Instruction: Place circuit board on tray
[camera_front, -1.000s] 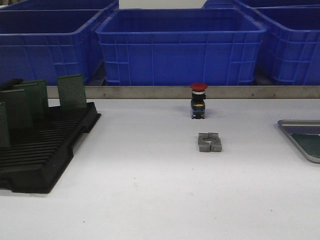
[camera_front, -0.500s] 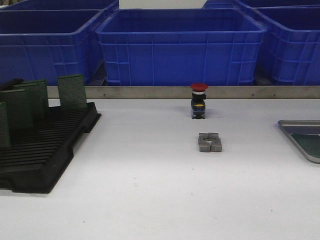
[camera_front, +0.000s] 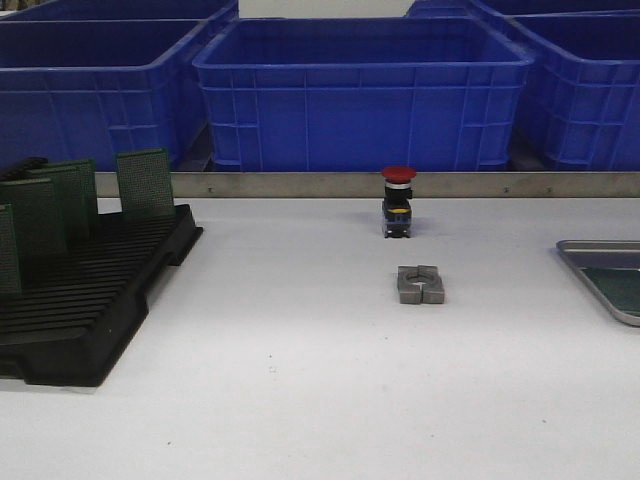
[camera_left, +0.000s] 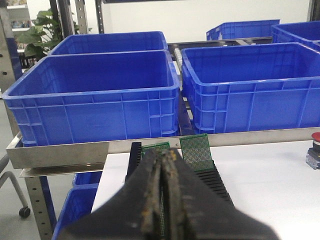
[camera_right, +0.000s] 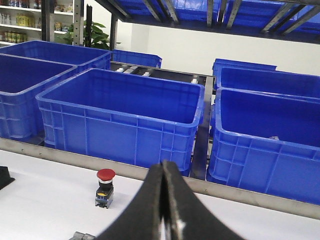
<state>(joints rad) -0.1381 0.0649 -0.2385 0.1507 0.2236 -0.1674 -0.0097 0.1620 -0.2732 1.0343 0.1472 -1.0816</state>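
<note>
Several green circuit boards stand upright in a black slotted rack at the left of the table. The silver-grey tray lies at the right edge, cut off by the frame, with a dark green board flat in it. Neither gripper shows in the front view. In the left wrist view my left gripper is shut, short of the rack and its boards; green shows through the slit between the fingers. My right gripper is shut and empty above the table.
A red-capped push button stands mid-table near the back; it also shows in the right wrist view. A grey metal block lies in front of it. A steel rail and large blue crates line the back.
</note>
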